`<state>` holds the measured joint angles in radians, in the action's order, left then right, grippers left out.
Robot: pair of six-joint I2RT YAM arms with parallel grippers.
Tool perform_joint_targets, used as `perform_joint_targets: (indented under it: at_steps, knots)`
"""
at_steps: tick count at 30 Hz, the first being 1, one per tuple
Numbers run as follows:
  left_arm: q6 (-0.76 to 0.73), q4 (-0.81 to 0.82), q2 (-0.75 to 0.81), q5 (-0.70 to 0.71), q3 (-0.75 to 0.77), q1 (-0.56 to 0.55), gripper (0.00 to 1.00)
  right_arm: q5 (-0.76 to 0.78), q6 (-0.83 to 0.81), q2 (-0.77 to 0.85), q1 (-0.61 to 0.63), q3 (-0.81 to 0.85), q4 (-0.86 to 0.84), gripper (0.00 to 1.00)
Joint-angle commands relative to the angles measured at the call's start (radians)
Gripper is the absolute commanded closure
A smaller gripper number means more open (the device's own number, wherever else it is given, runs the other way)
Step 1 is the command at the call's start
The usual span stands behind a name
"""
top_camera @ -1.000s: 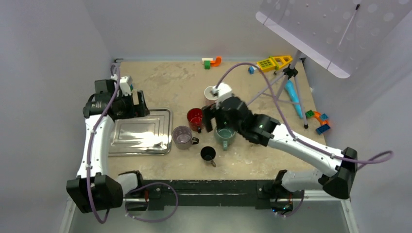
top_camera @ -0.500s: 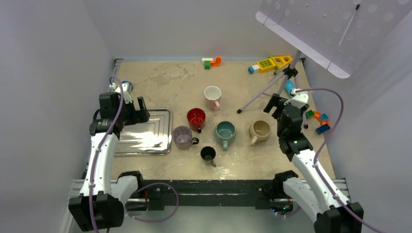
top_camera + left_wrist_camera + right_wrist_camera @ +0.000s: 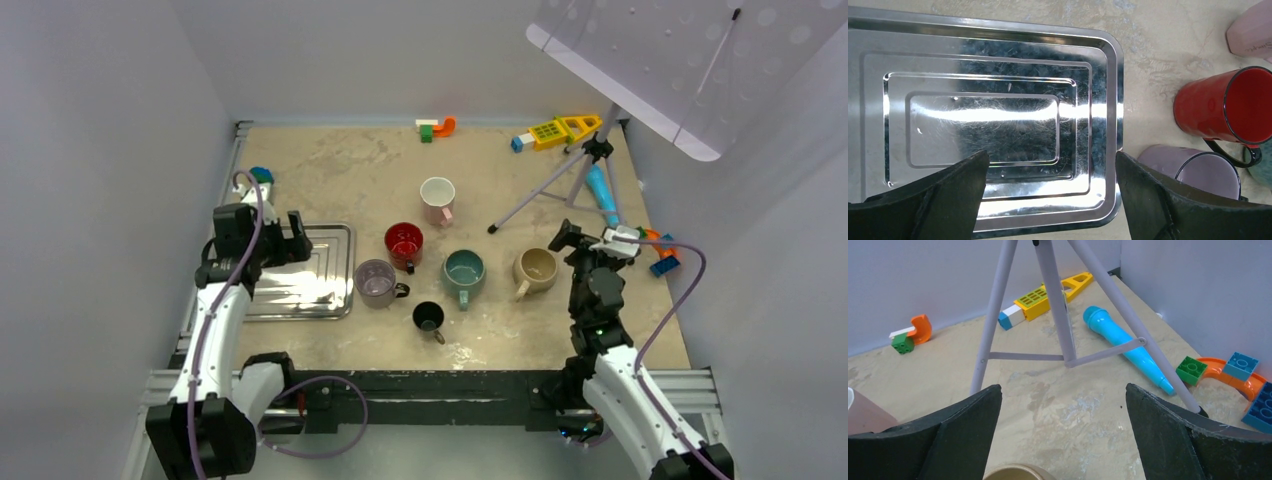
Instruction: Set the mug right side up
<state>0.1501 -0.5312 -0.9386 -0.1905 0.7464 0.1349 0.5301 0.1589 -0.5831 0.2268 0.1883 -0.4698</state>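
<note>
The beige mug (image 3: 535, 267) is seen standing right side up on the worktop (image 3: 340, 180), just right of the teal mug (image 3: 464, 268), its handle turned toward the near left. The right gripper (image 3: 572, 236) is held near the beige mug on the tripod (image 3: 560, 180) side. Its fingers (image 3: 963, 430) are spread wide, and nothing is gripped. The left gripper (image 3: 1051, 157) is held over the metal tray (image 3: 998, 35), with its fingers likewise apart and empty.
</note>
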Motion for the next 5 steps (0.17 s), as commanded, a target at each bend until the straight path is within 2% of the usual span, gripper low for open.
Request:
perform_joint_targets:
  at_steps: [1, 5]
  knots:
    - [0.0, 0.064, 0.022, -0.021, -0.017, 0.003, 0.0, -0.055, -0.027, -0.003, -0.003, -0.002, -0.112, 0.01]
    - [0.009, 0.065, 0.028, -0.009, -0.018, 0.006, 0.0, -0.059, -0.025, -0.032, -0.003, 0.018, -0.094, 0.01]
